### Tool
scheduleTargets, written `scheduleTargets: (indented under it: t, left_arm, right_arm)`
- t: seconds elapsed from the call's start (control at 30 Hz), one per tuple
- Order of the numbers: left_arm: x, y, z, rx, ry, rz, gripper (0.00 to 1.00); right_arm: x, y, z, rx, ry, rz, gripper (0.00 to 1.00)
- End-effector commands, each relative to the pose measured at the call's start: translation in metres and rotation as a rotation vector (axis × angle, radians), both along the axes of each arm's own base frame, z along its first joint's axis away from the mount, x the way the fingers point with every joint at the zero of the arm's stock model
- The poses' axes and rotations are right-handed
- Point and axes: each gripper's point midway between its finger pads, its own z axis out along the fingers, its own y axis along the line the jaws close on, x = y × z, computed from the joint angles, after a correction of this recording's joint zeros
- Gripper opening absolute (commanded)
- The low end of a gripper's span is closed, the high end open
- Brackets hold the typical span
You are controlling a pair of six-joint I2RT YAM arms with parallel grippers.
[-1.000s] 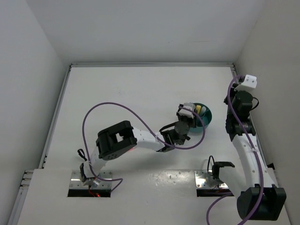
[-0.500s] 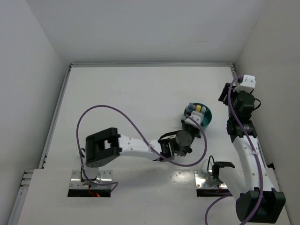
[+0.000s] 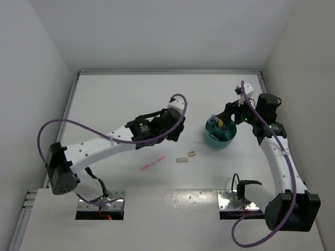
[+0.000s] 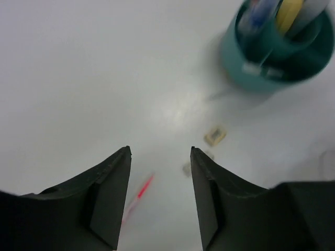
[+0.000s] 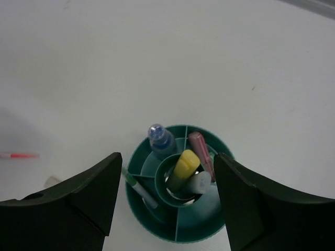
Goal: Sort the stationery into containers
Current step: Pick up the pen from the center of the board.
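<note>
Two tan blocks (image 3: 181,160) and a thin pink pen (image 3: 152,163) remain loose. Left gripper (image 4: 159,151) backed off the round teal plastic cup (image 3: 215,142), right gripper (image 5: 167,157) swung over it; both open, empty.

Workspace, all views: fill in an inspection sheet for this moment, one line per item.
Surface: white table.
Job's things: teal cup holds yellow highlighter, blue-capped marker, pink stick, green stick; pink pen, left block and right block lie outside it.
Clutter: nothing seen.
Grippers: left gripper open, empty; right gripper open, empty, above the cup.
Cables: left arm's purple cable and right arm's purple cable loop free.
Surroundings: white walls.
</note>
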Motion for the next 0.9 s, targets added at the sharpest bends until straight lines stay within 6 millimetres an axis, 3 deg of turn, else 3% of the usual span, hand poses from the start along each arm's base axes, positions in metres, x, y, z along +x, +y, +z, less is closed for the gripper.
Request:
scheduleTargets:
  t: [0.0, 0.17, 0.27, 0.47, 0.87]
  left_arm:
    - [-0.046, 0.041, -0.092, 0.354, 0.321, -0.193, 0.49]
    - [-0.060, 0.038, -0.154, 0.495, 0.444, -0.287, 0.48]
    - [-0.058, 0.040, -0.177, 0.548, 0.469, -0.286, 0.48]
    - [-0.047, 0.041, -0.191, 0.534, 0.490, -0.290, 0.48]
    - [-0.053, 0.036, -0.216, 0.501, 0.523, -0.341, 0.48]
  right_arm:
    - [-0.008, 0.013, 0.013, 0.013, -0.021, 0.105, 0.71]
    - [-0.009, 0.011, 0.014, 0.007, -0.041, 0.084, 0.71]
    - [-0.009, 0.011, 0.014, 0.007, -0.041, 0.084, 0.71]
    - [-0.008, 0.008, 0.013, -0.002, -0.040, 0.067, 0.71]
    - [-0.006, 0.004, 0.010, -0.012, -0.039, 0.049, 0.71]
